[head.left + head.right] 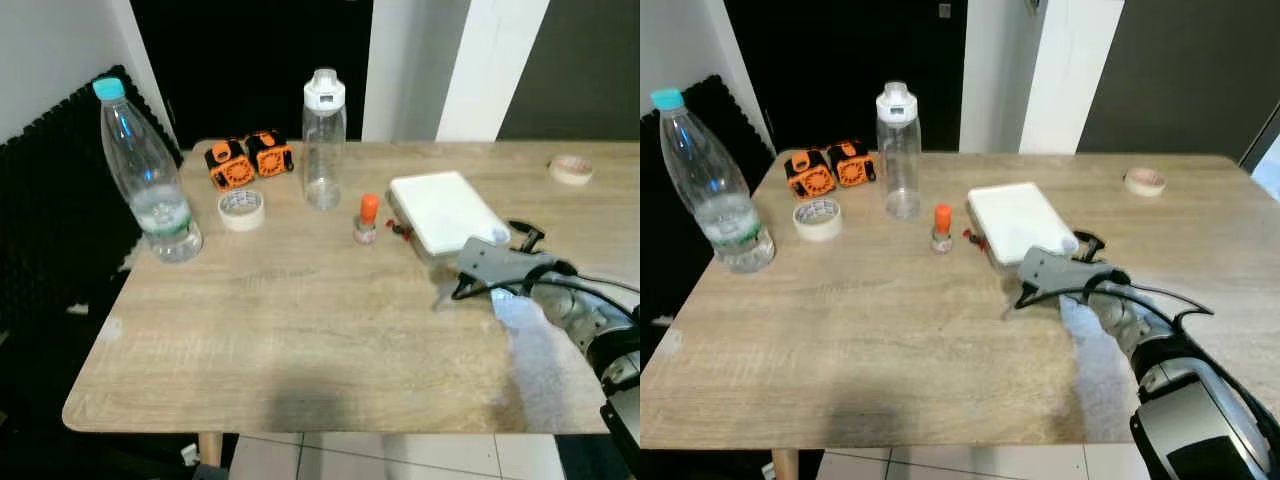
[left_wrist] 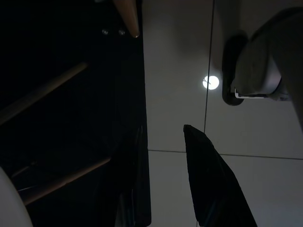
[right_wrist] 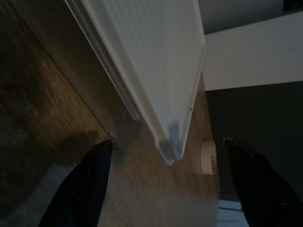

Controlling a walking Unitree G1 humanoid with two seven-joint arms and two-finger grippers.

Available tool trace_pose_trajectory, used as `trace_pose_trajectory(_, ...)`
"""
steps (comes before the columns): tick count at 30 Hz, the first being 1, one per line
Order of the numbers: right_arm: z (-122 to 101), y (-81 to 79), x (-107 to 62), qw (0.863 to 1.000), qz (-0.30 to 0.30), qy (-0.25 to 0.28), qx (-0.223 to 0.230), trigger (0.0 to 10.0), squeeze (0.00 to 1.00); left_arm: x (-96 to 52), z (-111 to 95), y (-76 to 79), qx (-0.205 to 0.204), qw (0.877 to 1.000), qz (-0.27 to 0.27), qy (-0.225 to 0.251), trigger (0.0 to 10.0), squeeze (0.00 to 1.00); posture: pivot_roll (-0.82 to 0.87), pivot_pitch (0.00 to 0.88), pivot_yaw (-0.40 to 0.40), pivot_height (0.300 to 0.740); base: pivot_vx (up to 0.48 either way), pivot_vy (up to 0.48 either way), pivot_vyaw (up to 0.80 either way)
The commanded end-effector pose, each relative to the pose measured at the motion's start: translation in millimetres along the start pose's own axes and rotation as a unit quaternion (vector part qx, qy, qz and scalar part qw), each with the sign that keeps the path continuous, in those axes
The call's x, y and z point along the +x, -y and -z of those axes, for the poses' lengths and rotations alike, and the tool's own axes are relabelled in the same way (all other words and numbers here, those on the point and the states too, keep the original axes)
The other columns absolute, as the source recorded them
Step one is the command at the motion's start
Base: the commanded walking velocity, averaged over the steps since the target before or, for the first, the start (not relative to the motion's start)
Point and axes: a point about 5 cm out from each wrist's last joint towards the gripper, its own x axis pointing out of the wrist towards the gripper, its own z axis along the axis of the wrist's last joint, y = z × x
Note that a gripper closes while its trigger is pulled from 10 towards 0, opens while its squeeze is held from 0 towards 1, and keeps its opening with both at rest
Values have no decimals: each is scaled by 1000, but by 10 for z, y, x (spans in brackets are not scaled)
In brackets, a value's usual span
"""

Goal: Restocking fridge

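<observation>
Your right tool [image 1: 1015,297], fingers spread wide, lines up with the white box [image 1: 1018,221] on the desk [image 1: 890,330] (its near corner), apparently to grasp it.

No text, label or number is sharp enough to read.
</observation>
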Motion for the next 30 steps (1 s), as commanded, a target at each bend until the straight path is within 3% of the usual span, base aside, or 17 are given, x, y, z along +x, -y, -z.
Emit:
trace_pose_trajectory(1,-25,61,12,1000,8,10,-15,10000,0,-21,60,-124,7,1000,-12,-1,10000,0,68,118,-26,740,0,0,0)
trace_pose_trajectory(3,-42,46,20,1000,4,11,-15,10000,0,-24,64,-138,8,1000,-13,1,10000,0,69,120,-26,740,0,0,0)
trace_pose_trajectory(5,-63,42,30,1000,1,13,-8,5608,0,-28,72,-155,7,1000,-15,1,10000,0,71,129,-31,740,0,0,0)
trace_pose_trajectory(6,-71,60,35,1000,6,13,-2,667,0,-29,75,-165,6,1000,-16,1,10000,0,73,132,-33,740,0,0,0)
trace_pose_trajectory(7,-71,60,35,1000,6,13,-2,667,0,-29,75,-165,6,1000,-16,1,10000,0,73,132,-33,740,0,0,0)
trace_pose_trajectory(8,-80,85,41,1000,13,14,5,0,0,-31,77,-178,4,1000,-19,1,10000,0,73,132,-33,740,0,0,0)
trace_pose_trajectory(19,-100,186,50,999,25,23,12,0,0,-24,24,-184,-2,1000,-21,11,10000,0,68,114,-35,740,0,0,0)
trace_pose_trajectory(30,-224,290,69,996,2,67,61,0,0,7,-163,-144,-8,999,-19,28,10000,0,53,42,-42,740,0,0,0)
